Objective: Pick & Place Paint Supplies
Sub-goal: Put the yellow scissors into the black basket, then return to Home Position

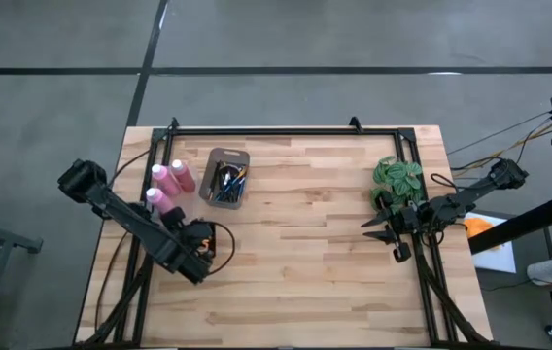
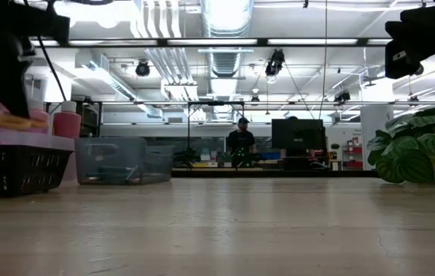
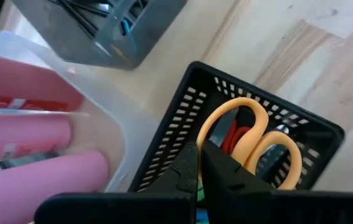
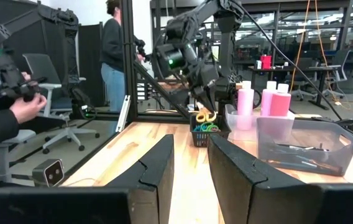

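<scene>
Left gripper point(image 3: 200, 163): fingers pressed together, a scissor handle loop between them, tip hanging just over the open top of a small black mesh basket point(image 3: 183, 118). Held at the tip, above the basket: orange-handled scissors point(image 3: 251, 134), with something red showing through the handle loops. The high view puts this gripper point(image 1: 198, 251) near the table's left front, arm running back toward the left edge.

Just beside the basket, away from the tip: a clear plastic tray point(image 3: 111, 124) holding the pink bottles point(image 3: 24, 134), seen lying across the left wrist view. High view shows three pink bottles point(image 1: 170, 182) with white caps grouped together, behind the left gripper. The right wrist view shows them standing upright point(image 4: 263, 99) in the tray.

Next to the bottles, on the side away from the table's left edge: a grey translucent bin point(image 1: 226, 177) with the thin paintbrushes point(image 1: 225, 184) lying inside, dark and blue handles mixed. Brushes also visible at the bin's bottom in the right wrist view point(image 4: 301, 149).

Right gripper point(image 1: 397, 236): well apart from all this, at the table's right side, just in front of a green leafy plant point(image 1: 397, 179). Fingers point(image 4: 158, 168) stand apart, gap between them bare, holding nothing.

A person point(image 2: 241, 140) stands in the room beyond the wooden table point(image 1: 305, 272).
</scene>
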Controlling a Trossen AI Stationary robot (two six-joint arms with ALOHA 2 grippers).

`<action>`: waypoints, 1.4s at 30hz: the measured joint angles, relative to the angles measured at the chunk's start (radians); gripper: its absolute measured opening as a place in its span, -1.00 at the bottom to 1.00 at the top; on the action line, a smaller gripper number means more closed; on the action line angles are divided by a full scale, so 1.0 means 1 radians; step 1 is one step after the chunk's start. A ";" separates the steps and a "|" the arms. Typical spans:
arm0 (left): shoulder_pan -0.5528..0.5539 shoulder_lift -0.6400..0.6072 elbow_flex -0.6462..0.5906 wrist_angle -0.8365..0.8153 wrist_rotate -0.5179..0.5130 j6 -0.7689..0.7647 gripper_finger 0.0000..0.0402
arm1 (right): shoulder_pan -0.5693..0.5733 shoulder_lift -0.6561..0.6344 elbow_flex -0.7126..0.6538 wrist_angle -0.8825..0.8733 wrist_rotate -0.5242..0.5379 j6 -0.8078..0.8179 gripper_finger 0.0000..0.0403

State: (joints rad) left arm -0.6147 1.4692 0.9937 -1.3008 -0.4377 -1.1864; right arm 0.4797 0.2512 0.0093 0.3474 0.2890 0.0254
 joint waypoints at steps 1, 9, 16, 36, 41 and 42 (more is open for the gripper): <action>0.000 -0.001 -0.019 0.023 0.000 0.000 -0.96 | 0.000 0.000 0.000 0.000 0.000 0.000 -0.52; 0.000 -0.001 -0.132 0.144 0.004 -0.027 -0.96 | 0.000 0.000 0.000 0.000 0.000 0.000 -0.52; 0.000 -0.002 -0.166 0.214 0.027 -0.053 -0.96 | 0.000 0.000 0.000 0.000 0.000 0.000 -0.52; 0.001 -0.002 -0.203 0.262 0.038 -0.067 -0.52 | 0.000 0.000 0.000 0.000 0.000 0.000 -0.52; 0.001 -0.002 -0.203 0.277 0.038 -0.059 -0.43 | 0.000 0.000 0.000 0.000 0.000 0.000 -0.52; 0.001 -0.002 -0.203 0.278 0.038 -0.055 -0.43 | 0.000 0.000 0.000 0.000 0.000 0.000 -0.52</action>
State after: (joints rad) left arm -0.6140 1.4677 0.7906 -1.0223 -0.3996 -1.2416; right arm 0.4793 0.2515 0.0090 0.3477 0.2890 0.0254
